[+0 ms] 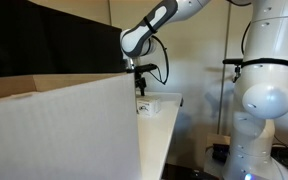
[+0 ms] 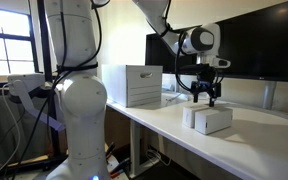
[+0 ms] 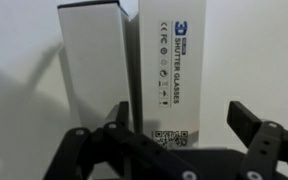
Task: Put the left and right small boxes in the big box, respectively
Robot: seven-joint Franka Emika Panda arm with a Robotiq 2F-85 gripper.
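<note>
The black two-fingered Robotiq gripper (image 3: 182,115) stands with its jaws spread wide and holds nothing. In the wrist view its dark fingers (image 3: 247,120) straddle the near end of a small flat white rectangular carton printed with dark "SHUTTER GLASSES" lettering (image 3: 170,70). Just beside that carton, long edge to long edge, lies a second small white carton with a plain grey-white face (image 3: 88,65). Both rest flat on the white tabletop (image 2: 164,118), and in an exterior view the gripper hangs straight down, close over the pair (image 2: 209,120). The fingertips are not level with the carton's sides yet. The step in hand looks like the first pick, with neither small carton moved. The next move probably calls for a short descent, then closing across the printed carton's width without nudging its neighbour. Farther off stands the very large pale cardboard box with tan edges (image 1: 64,130), so the carry will likely need a lift clear of its tall wall before release inside.
</note>
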